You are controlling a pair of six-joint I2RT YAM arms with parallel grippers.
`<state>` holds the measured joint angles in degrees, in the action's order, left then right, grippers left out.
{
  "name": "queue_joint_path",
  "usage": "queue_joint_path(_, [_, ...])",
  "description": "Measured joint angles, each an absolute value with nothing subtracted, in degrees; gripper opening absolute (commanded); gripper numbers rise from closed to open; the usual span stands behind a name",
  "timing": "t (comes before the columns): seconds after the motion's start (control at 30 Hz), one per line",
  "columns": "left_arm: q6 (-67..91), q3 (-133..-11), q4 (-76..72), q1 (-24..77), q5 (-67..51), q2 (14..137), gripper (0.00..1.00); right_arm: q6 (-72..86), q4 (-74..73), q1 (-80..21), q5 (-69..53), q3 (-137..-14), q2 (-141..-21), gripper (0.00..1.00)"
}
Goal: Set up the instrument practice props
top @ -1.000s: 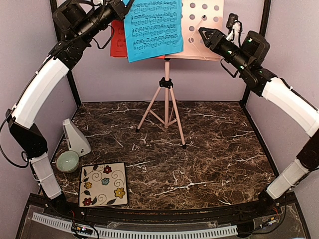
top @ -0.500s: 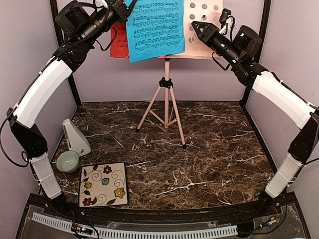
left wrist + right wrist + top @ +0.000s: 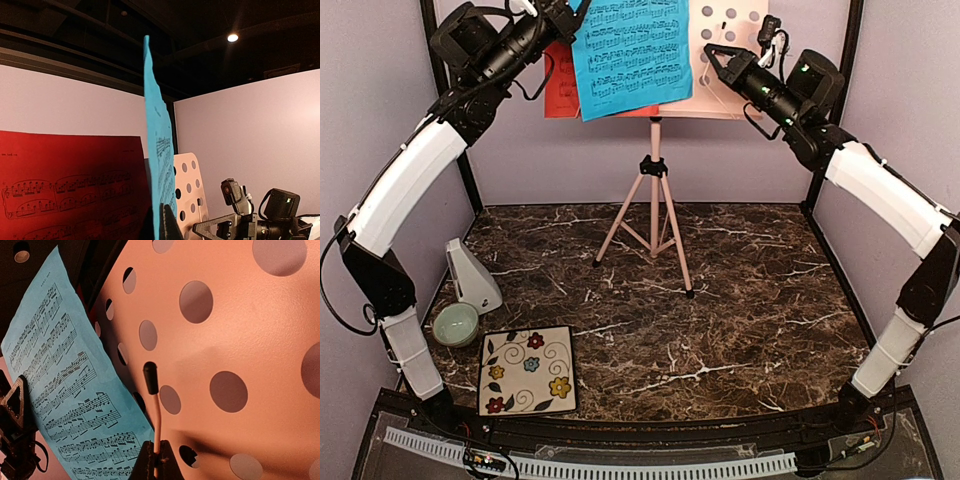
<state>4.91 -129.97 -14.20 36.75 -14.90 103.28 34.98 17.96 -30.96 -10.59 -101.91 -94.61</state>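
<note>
The pale pink music stand [image 3: 655, 190] stands at the back centre, its perforated desk [image 3: 732, 60] at the top. The blue sheet [image 3: 630, 55] hangs in front of the desk, pinched at its upper left corner by my left gripper [image 3: 570, 12], which is shut on it. In the left wrist view this sheet [image 3: 157, 150] is seen edge-on. The red sheet [image 3: 558, 85] rests on the desk's left part behind it. My right gripper [image 3: 157, 460] is shut on the desk's thin white page-holder arm [image 3: 156, 410] with a black tip. The white metronome [image 3: 472, 275] stands at the left.
A small pale green bowl [image 3: 455, 324] sits just in front of the metronome. A square floral tile [image 3: 528, 370] lies near the front left edge. The stand's tripod legs [image 3: 672, 250] spread over the back middle of the marble table [image 3: 750, 300].
My right gripper has moved left up to the desk and shut on the page-holder arm. The left gripper still holds the blue sheet, which has shifted slightly.
</note>
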Motion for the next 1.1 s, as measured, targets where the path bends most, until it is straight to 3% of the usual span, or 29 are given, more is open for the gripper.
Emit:
queue_joint_path(0.27, [3.88, -131.11, -16.88, 36.75, -14.55, 104.42, 0.0, 32.36, 19.29, -30.85, -14.59, -101.84, -94.74, 0.0])
queue_joint_path(0.8, [3.4, -140.92, -23.11, 36.75, -19.29, 118.5, 0.0, 28.95, 21.78, -30.61, -20.86, -101.82, -95.7, 0.0])
queue_joint_path(0.9, [3.4, -142.34, -24.91, 36.75, -20.03, 120.42, 0.0, 28.51, 21.78, -30.63, -21.39, -102.87, -96.6, 0.08])
queue_joint_path(1.03, [3.42, -142.47, -26.65, 36.75, -20.6, 121.05, 0.0, 27.83, 21.19, -30.92, -22.02, -104.14, -97.54, 0.09])
queue_joint_path(1.1, [3.44, -142.76, -27.46, 36.75, -20.75, 121.12, 0.0, 27.59, 20.78, -31.18, -22.17, -104.27, -97.84, 0.16])
